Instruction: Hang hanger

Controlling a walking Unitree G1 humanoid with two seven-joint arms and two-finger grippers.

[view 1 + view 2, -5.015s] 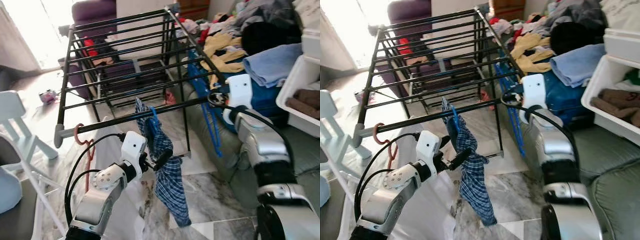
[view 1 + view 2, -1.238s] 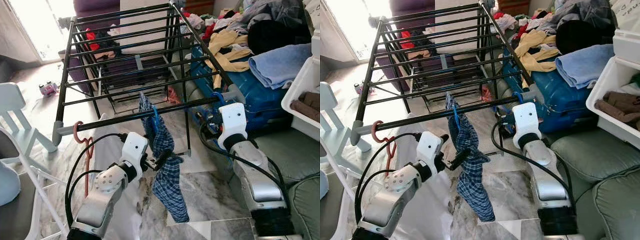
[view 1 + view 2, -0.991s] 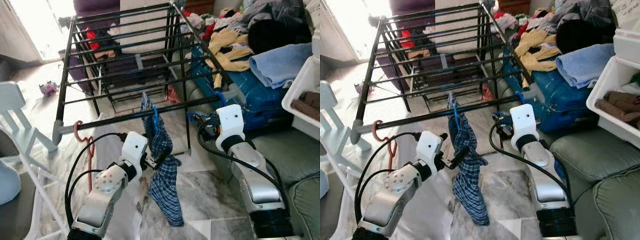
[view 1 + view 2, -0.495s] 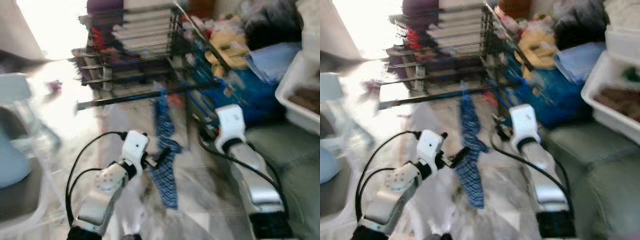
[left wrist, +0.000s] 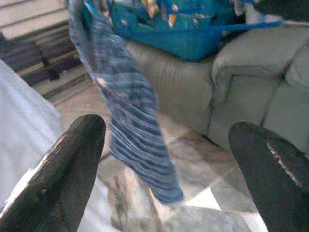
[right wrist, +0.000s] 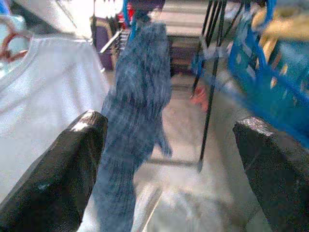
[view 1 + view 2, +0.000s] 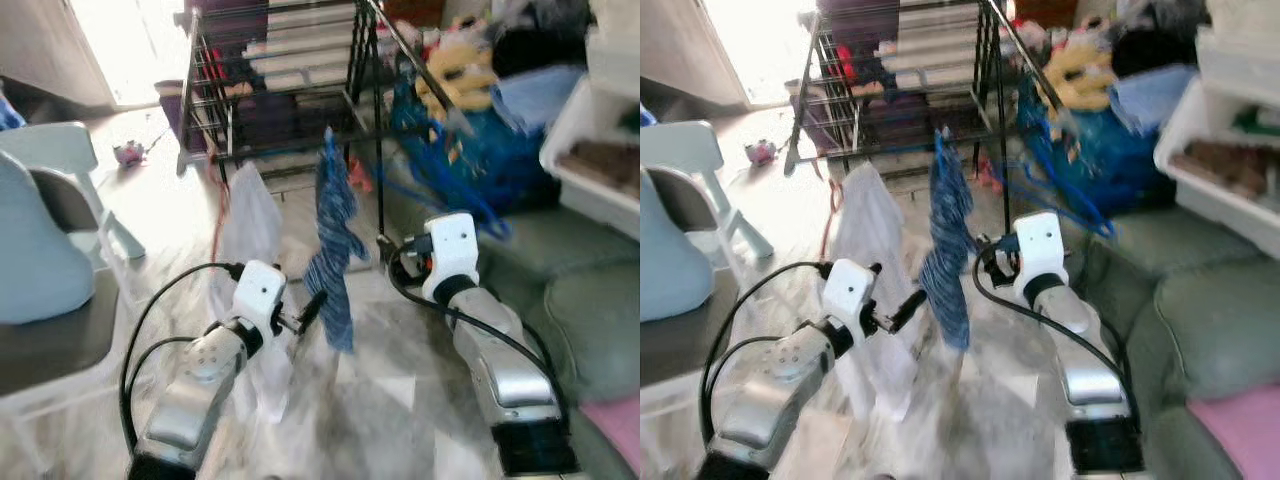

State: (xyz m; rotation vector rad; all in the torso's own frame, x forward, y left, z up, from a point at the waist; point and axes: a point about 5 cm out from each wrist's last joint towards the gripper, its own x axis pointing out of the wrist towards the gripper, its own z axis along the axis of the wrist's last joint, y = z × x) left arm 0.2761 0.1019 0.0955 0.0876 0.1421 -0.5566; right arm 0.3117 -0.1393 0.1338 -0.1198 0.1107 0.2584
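Behind, white bin (image 7: 590, 150) holds brown cloth (image 7: 600, 165).

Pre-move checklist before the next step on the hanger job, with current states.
1. Left pincer empty: ok, its fingers stand wide apart with nothing between them.
2. Right pincer empty: ok, open, nothing held.
3. Blue plaid garment up on the drying rack: ok, it hangs from the front bar; the hook itself is too blurred to check.
4. White shirt hanging beside it: ok, apart from the plaid one.
5. Hanger seated square on the bar: cannot tell, head views are motion-blurred.
6. Pincers off the laundry: ok for the right; cannot tell for the left, which is close to the plaid hem.
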